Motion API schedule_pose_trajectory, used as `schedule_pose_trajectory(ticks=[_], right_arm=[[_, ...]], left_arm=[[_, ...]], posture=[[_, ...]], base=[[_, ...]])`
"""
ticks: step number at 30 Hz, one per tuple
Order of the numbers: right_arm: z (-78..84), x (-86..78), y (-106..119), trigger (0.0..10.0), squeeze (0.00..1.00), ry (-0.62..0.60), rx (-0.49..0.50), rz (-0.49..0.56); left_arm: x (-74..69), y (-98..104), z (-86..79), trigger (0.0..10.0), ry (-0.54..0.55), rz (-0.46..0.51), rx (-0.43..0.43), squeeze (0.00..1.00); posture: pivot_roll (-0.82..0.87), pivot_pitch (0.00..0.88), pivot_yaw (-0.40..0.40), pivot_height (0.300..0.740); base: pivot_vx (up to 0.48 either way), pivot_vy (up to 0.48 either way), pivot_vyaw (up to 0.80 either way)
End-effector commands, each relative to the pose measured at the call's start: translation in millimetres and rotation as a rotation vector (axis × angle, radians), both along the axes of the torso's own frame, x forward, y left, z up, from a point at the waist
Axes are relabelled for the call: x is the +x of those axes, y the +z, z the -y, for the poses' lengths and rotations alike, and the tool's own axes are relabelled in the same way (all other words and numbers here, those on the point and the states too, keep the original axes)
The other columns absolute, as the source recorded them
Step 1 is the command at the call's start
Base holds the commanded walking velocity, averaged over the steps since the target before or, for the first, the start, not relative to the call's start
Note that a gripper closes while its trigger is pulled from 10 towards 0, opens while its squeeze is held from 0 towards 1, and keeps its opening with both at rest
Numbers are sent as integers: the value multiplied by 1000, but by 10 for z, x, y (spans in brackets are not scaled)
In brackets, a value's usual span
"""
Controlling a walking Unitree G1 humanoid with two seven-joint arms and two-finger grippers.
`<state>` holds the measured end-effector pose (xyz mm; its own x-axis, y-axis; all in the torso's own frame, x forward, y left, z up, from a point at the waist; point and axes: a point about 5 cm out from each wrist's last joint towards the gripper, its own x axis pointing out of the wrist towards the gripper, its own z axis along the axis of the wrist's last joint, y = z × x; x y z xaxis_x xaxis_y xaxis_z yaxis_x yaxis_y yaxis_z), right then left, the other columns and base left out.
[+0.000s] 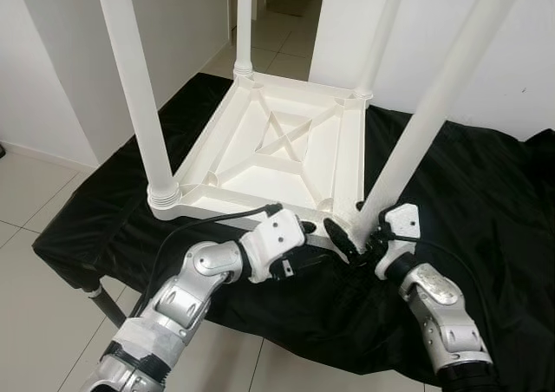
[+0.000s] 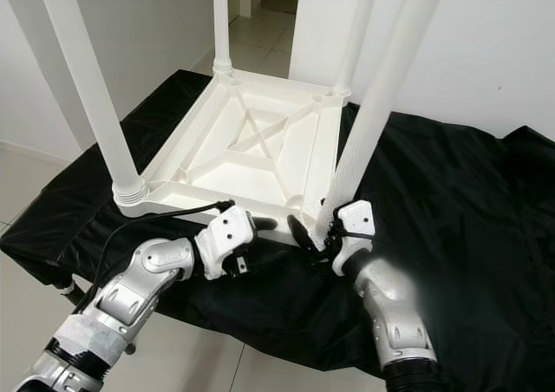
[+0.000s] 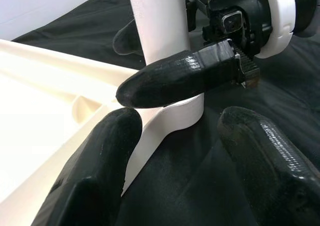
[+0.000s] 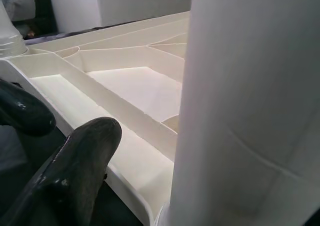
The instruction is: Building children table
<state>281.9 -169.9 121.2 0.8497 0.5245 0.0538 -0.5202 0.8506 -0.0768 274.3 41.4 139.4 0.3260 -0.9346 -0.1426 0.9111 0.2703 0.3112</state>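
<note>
The white plastic children's table [image 1: 277, 145] lies upside down on the black-draped surface [image 1: 486, 201], legs pointing up. At its near right corner, the right gripper [image 1: 357, 241] is open around the base of the near right leg [image 1: 425, 123], one finger on either side. The left gripper [image 1: 305, 236] hovers just beside that corner, fingers spread apart and holding nothing.
</note>
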Motion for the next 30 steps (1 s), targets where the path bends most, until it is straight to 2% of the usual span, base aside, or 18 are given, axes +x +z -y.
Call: schedule_pose_trajectory(ticks=[1, 5, 7, 9, 10, 12, 13, 14, 15, 16, 17, 30], right_arm=[[-18, -6, -61, 10000, 0, 55, -14, -37], [-4, -6, -75, 10000, 0, 75, -25, -47], [46, 1, -93, 8588, 0, 101, -43, -59], [76, 7, -100, 8392, 0, 105, -51, -65], [104, 12, -110, 7922, 0, 105, -59, -70], [120, 16, -116, 7922, 0, 104, -63, -73], [140, 18, -120, 6118, 0, 106, -64, -76], [140, 18, -120, 6118, 0, 106, -64, -76], [160, 21, -126, 784, 0, 104, -65, -79], [160, 21, -126, 784, 0, 104, -65, -79], [179, 22, -130, 0, 0, 103, -65, -81], [230, 36, -140, 0, 0, 100, -47, -83]], left_arm=[[-39, -12, 18, 10000, -49, -18, 11, 0], [-37, -10, 16, 10000, -47, -17, 10, 0], [-37, -14, 4, 10000, -43, -18, 10, 0], [-36, -15, 1, 10000, -41, -19, 10, 0], [-38, -17, 1, 10000, -41, -20, 10, 0], [-38, -16, 1, 10000, -41, -20, 10, 0], [-38, -14, 2, 10000, -40, -19, 10, 0], [-38, -14, 2, 10000, -40, -19, 10, 0], [-37, -13, 0, 10000, -39, -19, 9, 0], [-37, -13, 0, 10000, -39, -19, 9, 0], [-35, -10, 0, 10000, -38, -18, 8, 0], [-24, 0, 1, 10000, -42, -14, 11, 0]], posture=[[42, 0, -48, 740], [43, 0, -48, 740], [48, 0, -51, 740], [47, 0, -50, 740], [47, 0, -50, 740], [49, 0, -52, 740], [49, 0, -52, 740], [49, 0, -52, 740], [48, 0, -51, 740], [48, 0, -51, 740], [49, 0, -52, 740], [45, 0, -44, 740]], base=[[0, 0, 0], [0, 0, 0], [0, 0, 0], [0, 0, 0], [0, 0, 0], [0, 0, 0], [0, 0, 0], [0, 0, 0], [0, 0, 0], [0, 0, 0], [0, 0, 0], [0, 0, 0]])
